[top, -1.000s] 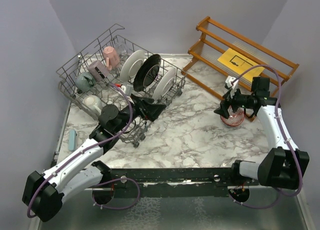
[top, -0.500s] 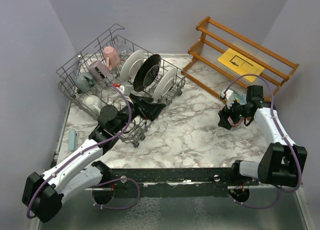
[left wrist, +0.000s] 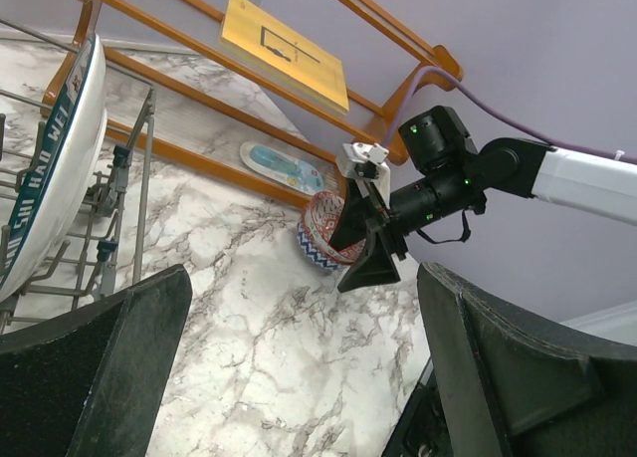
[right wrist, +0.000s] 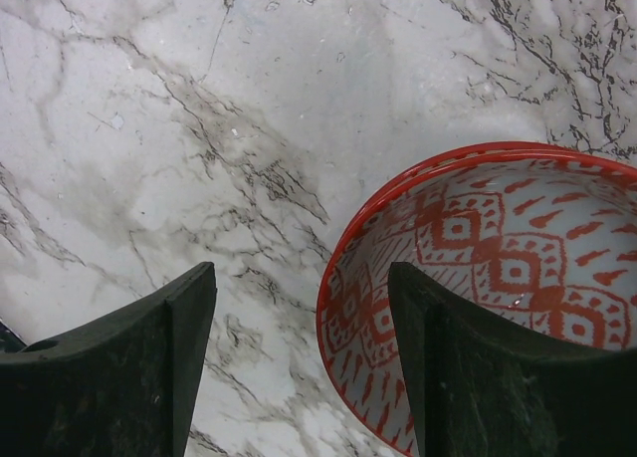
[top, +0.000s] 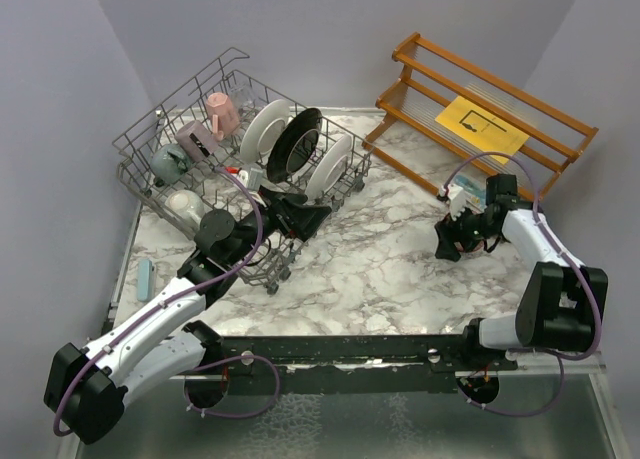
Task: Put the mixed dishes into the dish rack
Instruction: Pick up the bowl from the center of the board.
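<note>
Fingers [right wrist: 119, 377] of the right gripper [right wrist: 299, 273] straddle the rim of the red patterned bowl [right wrist: 478, 248]: one is outside over the marble table [right wrist: 199, 128] and the other is inside the bowl. They stand partly apart, with a gap between the outer finger and the rim, so nothing is pinched. A second ago they stood wider, above the bowl. The right arm has since drawn its wrist in and down toward the table, and from above it now covers most of the bowl (the pink disc that showed then is almost hidden). The bowl sits on the marble in front of the wooden shelf [top: 420, 54], well apart from the dish rack [top: 145, 139].

The left gripper [left wrist: 304, 278] has not moved. It hangs beside the rack's near corner with its fingers spread wide and nothing between them. The rack's load is also unchanged: a pink mug [top: 222, 109], a mauve mug [top: 192, 137], a grey-teal mug [top: 168, 162], a cream mug [top: 185, 207], two white plates and the black-rimmed plate [top: 293, 142].

In the left wrist view, the teal rim of a white plate [left wrist: 60, 168] carries letters that read "HAO WEI", with more cut off. The yellow sheet [left wrist: 284, 49] bears a black mark but no legible words. The black-rimmed plate's red characters are too small to read.
</note>
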Motion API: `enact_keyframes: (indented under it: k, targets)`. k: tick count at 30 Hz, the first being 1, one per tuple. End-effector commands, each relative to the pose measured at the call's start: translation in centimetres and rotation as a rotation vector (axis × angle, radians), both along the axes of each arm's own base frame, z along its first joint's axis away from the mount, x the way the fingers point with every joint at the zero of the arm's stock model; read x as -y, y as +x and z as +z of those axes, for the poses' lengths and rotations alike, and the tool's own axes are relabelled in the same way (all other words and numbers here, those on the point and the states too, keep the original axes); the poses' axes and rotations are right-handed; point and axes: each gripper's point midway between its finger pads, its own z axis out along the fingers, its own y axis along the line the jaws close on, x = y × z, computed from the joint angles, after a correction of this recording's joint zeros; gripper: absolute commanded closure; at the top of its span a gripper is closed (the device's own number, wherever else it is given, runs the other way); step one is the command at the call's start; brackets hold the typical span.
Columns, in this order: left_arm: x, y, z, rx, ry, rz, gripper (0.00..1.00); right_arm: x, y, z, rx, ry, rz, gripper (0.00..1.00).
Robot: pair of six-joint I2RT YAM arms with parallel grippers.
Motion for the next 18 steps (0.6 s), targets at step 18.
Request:
enact_keyframes:
  k: [18]
  targets:
    - [-0.2,0.0,1.3,0.033,-0.028,0.014,0.02,-1.7,0.1,1.9,-0.015,0.060,0.014,0.63]
